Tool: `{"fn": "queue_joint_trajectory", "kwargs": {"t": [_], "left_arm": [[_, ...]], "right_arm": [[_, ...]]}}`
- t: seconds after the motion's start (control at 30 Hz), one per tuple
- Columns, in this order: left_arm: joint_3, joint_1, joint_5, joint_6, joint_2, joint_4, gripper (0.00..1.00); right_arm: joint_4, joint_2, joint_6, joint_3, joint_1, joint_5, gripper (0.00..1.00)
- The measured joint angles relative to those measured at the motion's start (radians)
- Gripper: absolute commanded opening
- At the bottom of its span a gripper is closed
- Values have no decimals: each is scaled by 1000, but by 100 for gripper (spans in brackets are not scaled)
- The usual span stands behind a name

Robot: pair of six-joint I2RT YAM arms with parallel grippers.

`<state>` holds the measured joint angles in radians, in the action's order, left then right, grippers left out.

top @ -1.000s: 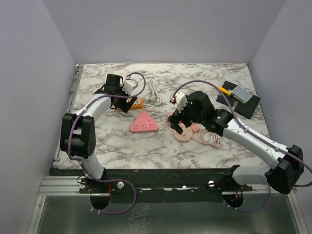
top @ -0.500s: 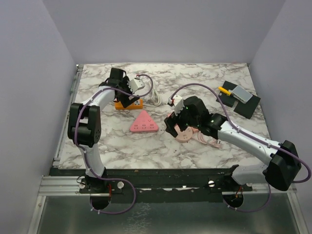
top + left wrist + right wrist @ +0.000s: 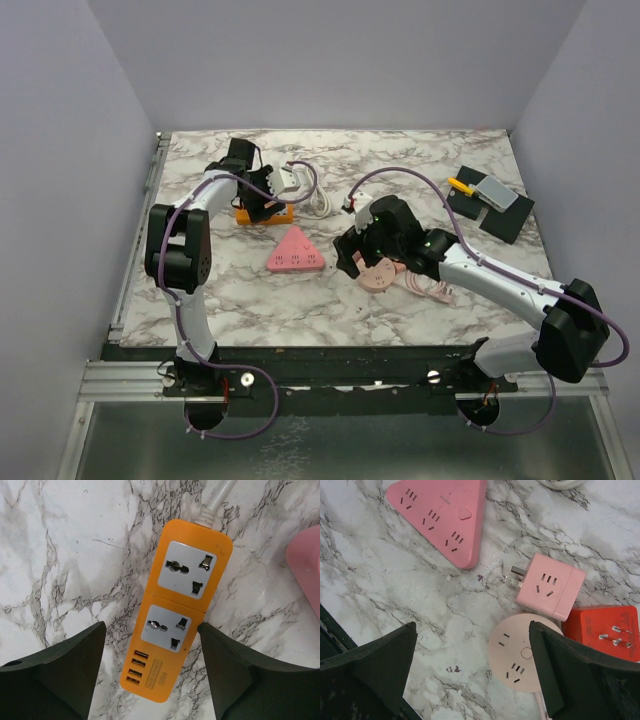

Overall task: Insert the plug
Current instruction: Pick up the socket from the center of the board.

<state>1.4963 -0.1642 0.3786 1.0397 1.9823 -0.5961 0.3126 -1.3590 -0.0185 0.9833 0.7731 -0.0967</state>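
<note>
An orange power strip point(image 3: 182, 605) with two sockets and several USB ports lies flat on the marble at the back left point(image 3: 272, 213). My left gripper point(image 3: 151, 627) hangs open over its USB end. The right finger touches the strip's edge and the left finger stands clear of it. A pink cube plug point(image 3: 550, 585) with metal prongs lies on its side beside a round pink socket point(image 3: 517, 655) and a red adapter point(image 3: 607, 630) with its prongs up. My right gripper point(image 3: 472, 625) is open above the marble and the round socket, holding nothing.
A pink triangular power strip point(image 3: 296, 251) lies between the two arms. The strip's white cable point(image 3: 318, 200) coils behind it. A black pad point(image 3: 505, 220) carrying a grey block sits at the back right. A pink cord point(image 3: 430, 285) trails from the round socket.
My left gripper has come down lower over the orange strip, and its jaws have narrowed a little. My right gripper has shifted slightly left and down.
</note>
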Motion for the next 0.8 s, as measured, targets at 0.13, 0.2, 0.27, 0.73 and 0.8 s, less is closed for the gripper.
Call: {"fn": "queue_joint_trajectory", "kwargs": {"t": [0.13,0.2,0.27,0.73,0.8], "left_arm": [[-8,1,10,28,0,-20,73],[-34,5,10,47,0,-39,73],[-56,11,10,61,0,-50,73],[-89,60,17,114,-18,-114,36],[-119,66,17,119,-40,-118,27]], "right_arm": [[0,0,-16,0,0,7,100],[0,0,-17,0,0,9,100],[0,0,-16,0,0,10,100],[-1,-33,-19,27,0,8,100],[-6,-56,-19,45,4,6,100]]}}
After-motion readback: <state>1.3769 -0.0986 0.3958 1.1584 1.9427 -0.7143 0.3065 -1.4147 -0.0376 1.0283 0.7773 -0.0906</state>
